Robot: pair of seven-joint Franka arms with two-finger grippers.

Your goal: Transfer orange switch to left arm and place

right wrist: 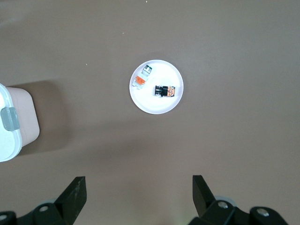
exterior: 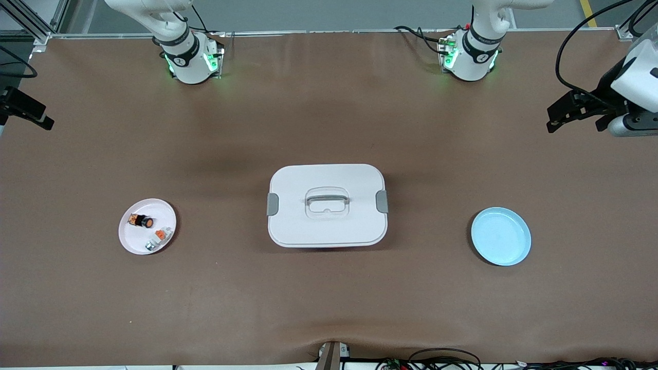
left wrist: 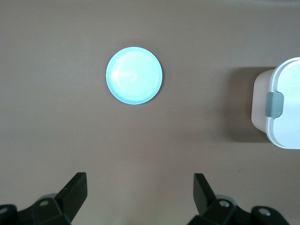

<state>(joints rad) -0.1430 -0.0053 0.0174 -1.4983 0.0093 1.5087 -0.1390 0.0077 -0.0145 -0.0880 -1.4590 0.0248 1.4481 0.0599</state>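
The orange switch (exterior: 141, 221) (right wrist: 165, 91), a tiny black block with a round orange face, lies on a pink plate (exterior: 131, 237) toward the right arm's end of the table. The white box (exterior: 327, 204) with its grey handle stands mid-table between the two plates. High over bare table at its own end, my right gripper (right wrist: 138, 180) (exterior: 43, 119) is open and empty, well apart from the switch. My left gripper (left wrist: 139, 180) (exterior: 555, 119) also hangs open and empty, high over the left arm's end.
A small white-and-grey piece with an orange tab (exterior: 159, 237) (right wrist: 142, 78) shares the pink plate (right wrist: 157, 108). A bare blue plate (exterior: 501, 236) (left wrist: 134, 75) lies toward the left arm's end. One latched end of the box (left wrist: 283, 103) (right wrist: 9, 126) shows in each wrist view.
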